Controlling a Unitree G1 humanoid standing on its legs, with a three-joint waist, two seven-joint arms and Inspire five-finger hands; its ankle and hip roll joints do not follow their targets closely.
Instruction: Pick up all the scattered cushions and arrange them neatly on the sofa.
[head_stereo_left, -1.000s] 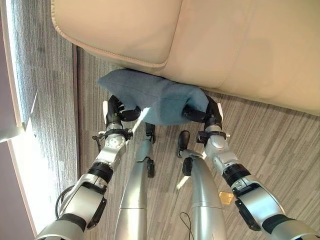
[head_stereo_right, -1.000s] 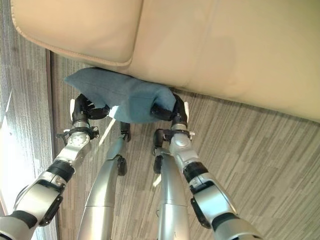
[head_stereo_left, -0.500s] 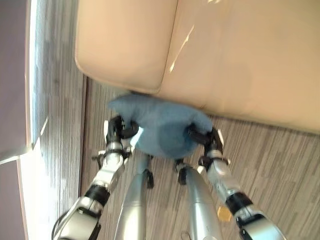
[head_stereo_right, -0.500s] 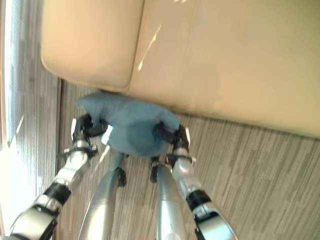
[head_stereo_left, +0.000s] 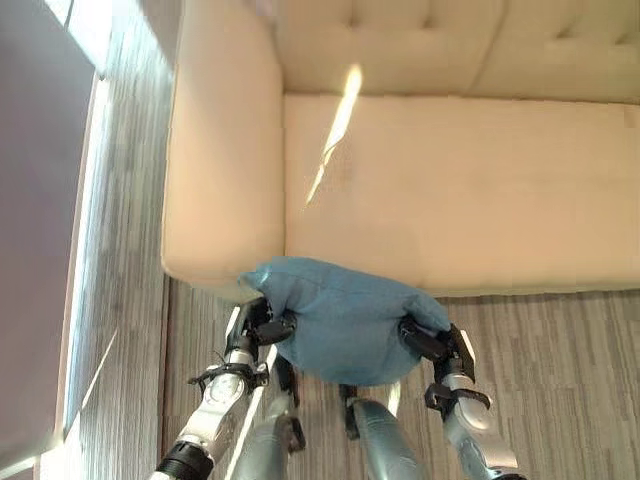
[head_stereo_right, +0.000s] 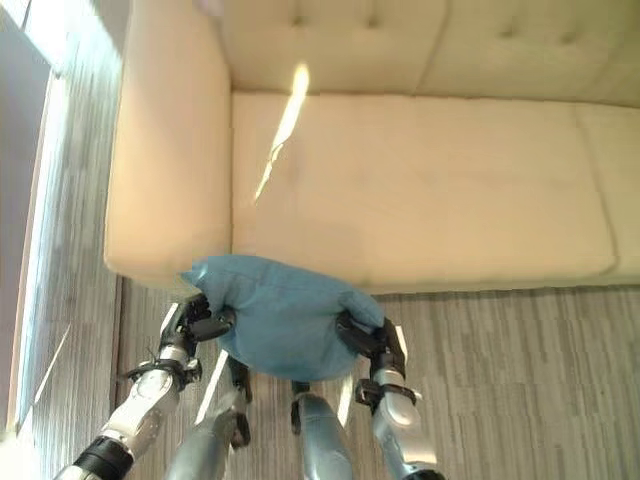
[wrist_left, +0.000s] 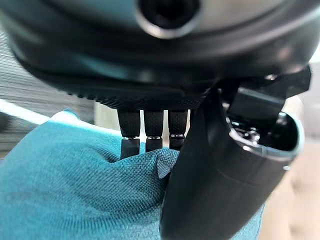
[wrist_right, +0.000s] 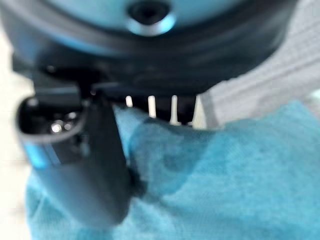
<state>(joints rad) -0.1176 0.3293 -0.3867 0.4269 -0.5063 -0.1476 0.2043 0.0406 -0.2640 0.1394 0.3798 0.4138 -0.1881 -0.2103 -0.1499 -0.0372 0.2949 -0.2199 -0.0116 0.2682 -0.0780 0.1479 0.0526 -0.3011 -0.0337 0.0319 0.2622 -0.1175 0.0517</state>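
One soft blue fabric cushion (head_stereo_left: 345, 320) hangs at the lower centre of the head views, off the grey striped carpet floor (head_stereo_left: 560, 360) and overlapping the front edge of the cream upholstered sofa (head_stereo_left: 450, 190) just where the sofa's armrest (head_stereo_left: 215, 150) meets the seat. The left hand (head_stereo_left: 262, 325) grasps the cushion's left end and the right hand (head_stereo_left: 430, 345) grasps its right end, thumbs pressed over the cloth. The broad seat stretches bare across the middle and right of the frame, with the tufted backrest (head_stereo_right: 420, 45) along the top; a strip of floor runs down the left side beside the armrest. The left wrist view adds the fingers (wrist_left: 150, 132) sunk behind a fold of the weave, the thumb in front; the right wrist view shows the same pinch.
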